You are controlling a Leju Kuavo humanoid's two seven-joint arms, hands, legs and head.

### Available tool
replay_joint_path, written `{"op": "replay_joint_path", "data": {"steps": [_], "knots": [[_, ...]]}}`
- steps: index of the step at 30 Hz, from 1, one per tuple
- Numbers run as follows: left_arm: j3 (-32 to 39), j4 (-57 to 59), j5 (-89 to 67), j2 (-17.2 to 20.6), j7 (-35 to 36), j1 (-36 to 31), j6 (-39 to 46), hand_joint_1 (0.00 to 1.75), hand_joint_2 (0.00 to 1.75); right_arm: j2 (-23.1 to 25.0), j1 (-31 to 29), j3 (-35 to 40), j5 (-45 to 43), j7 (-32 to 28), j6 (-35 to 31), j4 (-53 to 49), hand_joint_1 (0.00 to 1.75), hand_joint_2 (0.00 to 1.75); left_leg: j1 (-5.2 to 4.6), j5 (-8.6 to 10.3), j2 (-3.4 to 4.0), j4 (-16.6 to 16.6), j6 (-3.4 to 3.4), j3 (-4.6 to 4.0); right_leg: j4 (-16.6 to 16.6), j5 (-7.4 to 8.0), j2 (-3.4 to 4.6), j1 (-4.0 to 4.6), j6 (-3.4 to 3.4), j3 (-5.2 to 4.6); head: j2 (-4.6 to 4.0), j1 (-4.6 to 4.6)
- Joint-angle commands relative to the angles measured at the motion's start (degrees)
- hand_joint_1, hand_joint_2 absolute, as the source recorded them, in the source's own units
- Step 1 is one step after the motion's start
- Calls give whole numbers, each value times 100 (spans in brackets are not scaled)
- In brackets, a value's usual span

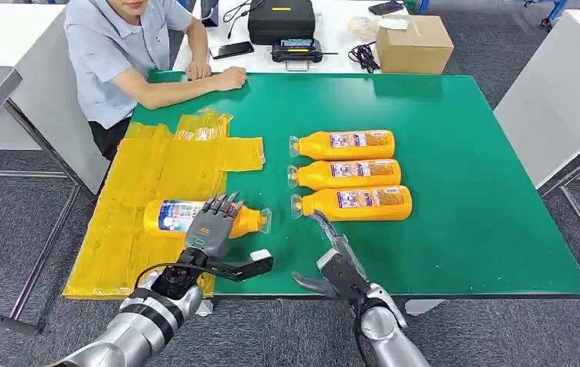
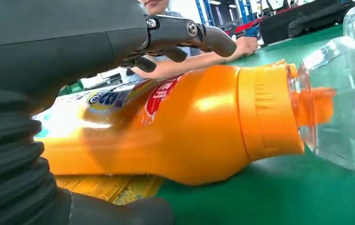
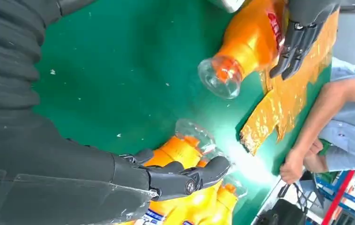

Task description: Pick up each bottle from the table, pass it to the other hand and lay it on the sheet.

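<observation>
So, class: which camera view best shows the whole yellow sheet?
The head view: the yellow sheet lies mostly in view beside the green table's left edge. The left wrist view catches a strip under the bottle; the right wrist view shows one ragged edge.

Bright, even indoor lighting; sharp head view, softer wrist views.

Only faint shadows are cast on the green-topped bench (image 1: 463, 191) in the head view. In the left wrist view, white glare is seen on the orange plastic bottle (image 2: 189, 126), and its clear cap is blurred. In the right wrist view, a blown-out highlight is seen on the green surface, and the near grey robot hand (image 3: 166, 178) is rendered soft.
</observation>
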Motion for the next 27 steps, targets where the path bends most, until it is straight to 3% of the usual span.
{"op": "replay_joint_path", "data": {"steps": [1,7,9,11,14,17,18,20,24,27], "knots": [[-161,384,19,59,-15,34,-121,0,175,14,-76,-121,1,32,21,118,0,175,5,-9,16,-8,-13,28,-7,-5,12,6,-17,24,0,0],[-358,-37,92,63,-91,156,172,0,175,-25,-38,-138,240,6,-96,94,0,175,3,-6,11,-5,-9,20,-4,-3,7,4,-11,16,0,0],[-424,-516,147,62,-181,359,673,0,175,-153,-22,-16,1148,-22,-1133,-14,0,175,5,-9,12,-4,-11,23,-7,-5,8,7,-14,20,0,0],[-460,-1197,285,23,-437,708,1266,0,175,-439,-42,133,2457,362,-2371,-48,0,175,0,-6,8,-4,-6,14,-4,-4,5,1,-8,12,0,-2],[-508,-3054,670,-13,-1210,1730,1432,0,175,-914,105,-188,3109,634,-3009,-263,0,175,0,-13,0,0,-7,15,-3,-13,-4,2,-10,16,0,-2],[-137,-4244,645,-250,-1860,2430,1432,0,175,-1080,175,-537,3187,586,-3136,-432,0,175,-6,-13,-4,0,-3,-1,-5,-14,-8,-3,-5,2,0,0],[104,-4486,824,-409,-2294,2607,1432,0,175,-1054,183,-641,3085,502,-3161,-503,0,175,-4,-24,-1,6,-5,7,-1,-22,-5,0,-8,10,0,-2],[827,-4898,942,-888,-3298,2900,1432,0,175,-791,230,-883,1893,-135,-2712,-797,0,175,-8,-34,9,12,-3,3,2,-24,4,-4,-9,7,0,0],[1092,-4889,1141,-997,-3700,2871,1432,0,175,-610,259,-841,1594,-350,-2605,-1027,0,175,-11,-21,12,4,-2,-34,-4,-5,7,-7,-7,-34,0,-2],[1089,-4875,1307,-997,-3840,2879,1432,0,175,-310,314,-1010,-30,-690,-1472,-1367,0,175,-2,-31,23,9,-13,-13,6,-12,16,3,-20,-23,0,-2]]}}
